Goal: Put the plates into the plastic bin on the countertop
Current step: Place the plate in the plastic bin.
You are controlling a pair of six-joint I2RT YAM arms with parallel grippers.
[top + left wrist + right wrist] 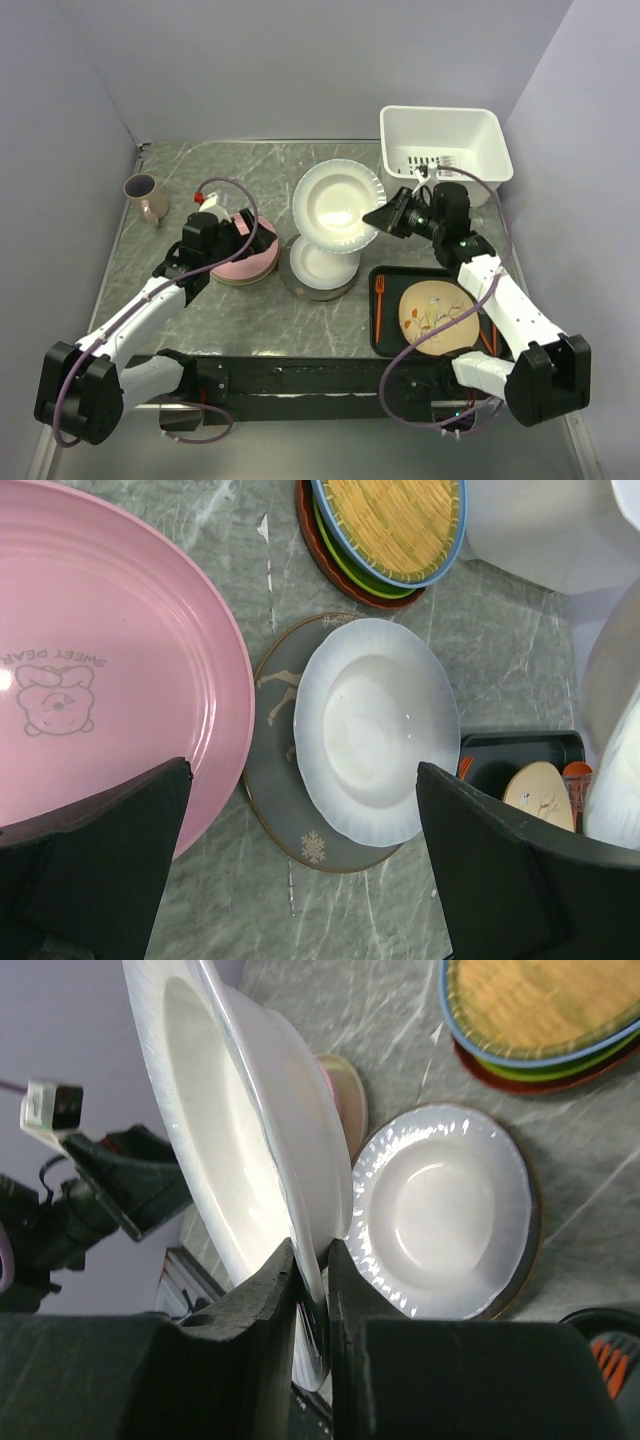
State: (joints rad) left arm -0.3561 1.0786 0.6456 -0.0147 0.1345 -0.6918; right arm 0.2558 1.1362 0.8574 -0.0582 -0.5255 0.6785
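R end effector (385,215) clamped on rim of white plate (338,205), at its right edge in top view. Plate is off the worktop (230,170), mid-frame, tilted steeply, hollow face toward top cam. In R wrist view it's near edge-on, running upper left to bottom centre. 2nd white plate (322,265) lies flat on grey plate (270,780) below it. Bin (445,135) upper right. L end effector (300,880) fingers wide apart over pink plate (100,670), left of centre.

bin (485,165) back right | tray (393,338) front right (plate (438,315) on it)
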